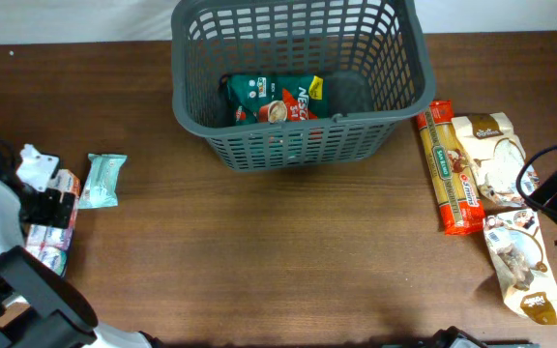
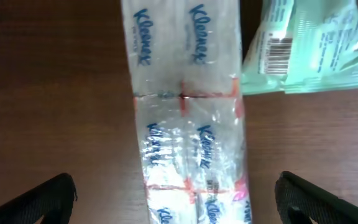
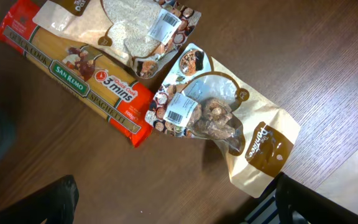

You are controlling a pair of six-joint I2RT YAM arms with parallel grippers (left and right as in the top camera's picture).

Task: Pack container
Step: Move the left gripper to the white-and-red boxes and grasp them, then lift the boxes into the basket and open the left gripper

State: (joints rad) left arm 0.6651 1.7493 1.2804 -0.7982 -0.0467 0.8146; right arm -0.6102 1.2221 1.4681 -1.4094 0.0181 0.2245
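Over at the far middle of the worktop (image 1: pixel 278 251) sits the container (image 1: pixel 298 145), dark grey, slotted sides flaring up. One thing is inside it, a green and red Nescafé packet (image 1: pixel 277 100) lying flat on the bottom.

On the left, the left gripper (image 2: pixel 176 196) hangs over a clear-wrapped Kleenex pack (image 2: pixel 188 124). Its jaws are wide apart, with a dark finger (image 2: pixel 48 199) on either side of the pack and a strip of wood between each finger and the wrapper. Just right of the Kleenex lies a pale green packet (image 2: pixel 303 50) with its barcode showing; the two nearly meet at one corner.

On the right side, the right gripper (image 3: pixel 179 202) is spread as well, with nothing between its fingers. Below it lies the row of groceries — a red San Remo spaghetti packet (image 3: pixel 79 81) lying slantwise, a pouch of pale grain (image 3: pixel 135 28) overlapping its far end, and a brown-topped pouch of dried mushrooms (image 3: pixel 222 130) with one corner just at the spaghetti's near end. All three lie on the wood to the right of the container, outside it.
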